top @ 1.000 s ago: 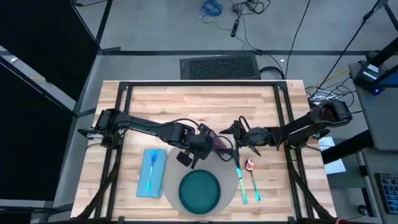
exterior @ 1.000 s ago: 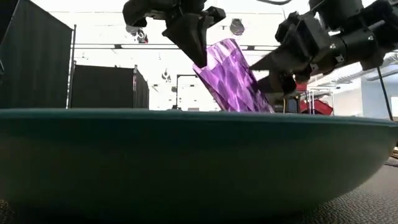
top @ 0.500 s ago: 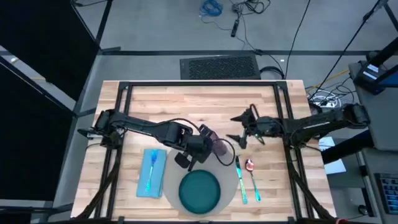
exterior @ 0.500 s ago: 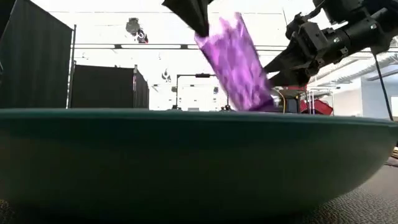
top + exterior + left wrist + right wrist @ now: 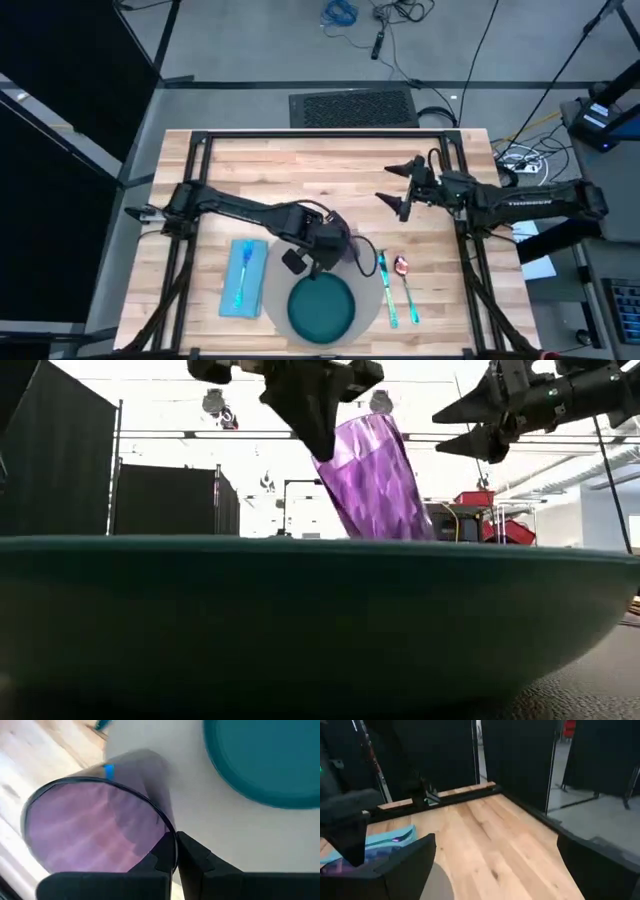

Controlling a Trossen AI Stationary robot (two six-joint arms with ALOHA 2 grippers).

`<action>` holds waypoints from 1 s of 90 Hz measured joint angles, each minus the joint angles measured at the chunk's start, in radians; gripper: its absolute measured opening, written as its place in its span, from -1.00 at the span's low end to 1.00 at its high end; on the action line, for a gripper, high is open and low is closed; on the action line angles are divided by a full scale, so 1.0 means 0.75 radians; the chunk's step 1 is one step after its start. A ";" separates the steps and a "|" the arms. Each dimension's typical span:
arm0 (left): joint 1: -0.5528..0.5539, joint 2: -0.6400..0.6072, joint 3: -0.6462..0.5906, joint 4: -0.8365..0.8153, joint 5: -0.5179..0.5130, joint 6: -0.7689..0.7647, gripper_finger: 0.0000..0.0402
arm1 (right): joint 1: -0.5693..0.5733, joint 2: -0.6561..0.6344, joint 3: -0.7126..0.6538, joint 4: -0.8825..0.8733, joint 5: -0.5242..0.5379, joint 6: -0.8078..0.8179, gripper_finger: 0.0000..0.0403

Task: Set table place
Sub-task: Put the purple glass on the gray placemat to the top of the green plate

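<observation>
1. The left gripper (image 5: 335, 245) pinches the rim of the purple cup (image 5: 375, 480), which is tilted above the mat's (image 5: 370, 290) far edge.
2. The plate (image 5: 321, 306) sits on the mat near the table's (image 5: 300, 165) front edge; the napkin (image 5: 243, 277) lies on its left side, and the cutlery (image 5: 396, 288) on its right.
3. The right gripper (image 5: 400, 187) hangs over the tabletop's right half with its jaws spread and empty.

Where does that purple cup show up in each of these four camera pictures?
High view: purple cup at centre, just above the teal plate.
Low view: tilted, top centre, behind the plate's rim.
Left wrist view: fills the left.
Right wrist view: not clearly seen.
Shared landmark: the plate.
</observation>
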 joint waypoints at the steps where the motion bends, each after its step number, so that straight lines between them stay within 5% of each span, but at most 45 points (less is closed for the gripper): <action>1: 0.000 0.006 0.006 -0.006 0.000 0.003 -1.00 | 0.000 0.000 0.000 0.005 0.000 -0.004 0.99; 36: -0.004 0.020 0.278 -0.161 -0.038 0.024 -1.00 | -0.026 0.000 0.000 0.089 0.003 -0.022 0.99; 90: -0.010 0.117 0.284 -0.347 -0.096 0.055 -1.00 | -0.037 0.001 0.000 0.137 0.002 -0.012 0.99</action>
